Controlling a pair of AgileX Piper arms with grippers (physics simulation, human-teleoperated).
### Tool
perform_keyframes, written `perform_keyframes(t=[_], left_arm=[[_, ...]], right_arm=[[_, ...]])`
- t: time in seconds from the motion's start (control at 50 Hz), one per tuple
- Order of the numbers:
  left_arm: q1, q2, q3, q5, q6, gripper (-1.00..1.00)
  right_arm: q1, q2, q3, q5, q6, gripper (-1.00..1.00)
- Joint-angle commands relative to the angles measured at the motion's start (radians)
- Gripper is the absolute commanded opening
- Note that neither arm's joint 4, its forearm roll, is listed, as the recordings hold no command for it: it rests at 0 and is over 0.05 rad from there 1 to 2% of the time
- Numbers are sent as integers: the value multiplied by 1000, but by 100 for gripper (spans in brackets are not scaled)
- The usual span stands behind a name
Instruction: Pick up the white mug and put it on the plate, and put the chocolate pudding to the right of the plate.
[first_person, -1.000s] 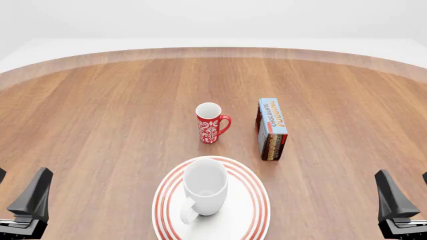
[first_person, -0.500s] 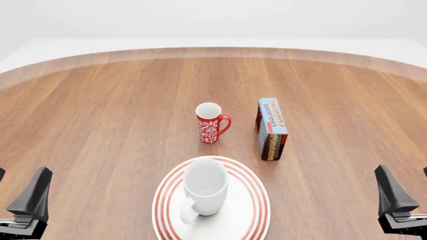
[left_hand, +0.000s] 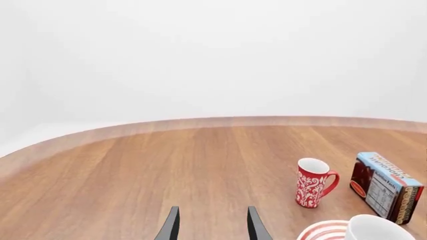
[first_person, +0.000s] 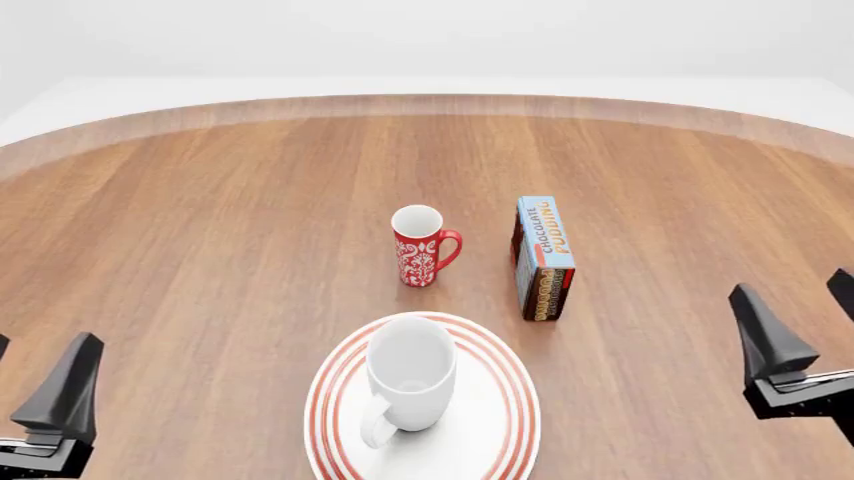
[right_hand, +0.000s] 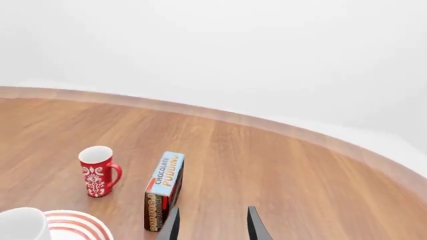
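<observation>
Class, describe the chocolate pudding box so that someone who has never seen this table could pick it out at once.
Start at the red-ringed plate at the table's near edge, with the white mug on it. Just beyond the plate's right side stands the chocolate pudding, right of the red mug. It is the only box: light-blue top, orange lettering, dark sides.

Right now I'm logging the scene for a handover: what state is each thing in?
White mug: upright on the plate.
Red mug: upright on the table.
Pudding box: on edge, beyond the plate.
Left gripper: open, empty.
Right gripper: open, empty.
</observation>
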Motion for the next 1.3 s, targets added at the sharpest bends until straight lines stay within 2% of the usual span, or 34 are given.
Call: perform_keyframes(t=[0.02,0.3,0.58,0.74,0.78,1.06,1.3], left_arm=[[-1,0,-1,-5,-7,100],[-3,0,-1,-9,-19,100],[-4,0,-2,-8,-30,100],[-4,0,-3,-9,-36,100],[-4,0,-3,-9,-40,100],[-3,0,-3,-12,-55,100],[-4,0,-1,-13,-65,100]], right_arm=[[36,175,-55,-87,-20,100],[64,408,-164,-141,3,100],[72,511,-236,-142,9,100],[68,546,-290,-98,19,100],[59,576,-319,-79,40,100],[76,646,-416,-15,40,100],[88,715,-476,22,88,100]])
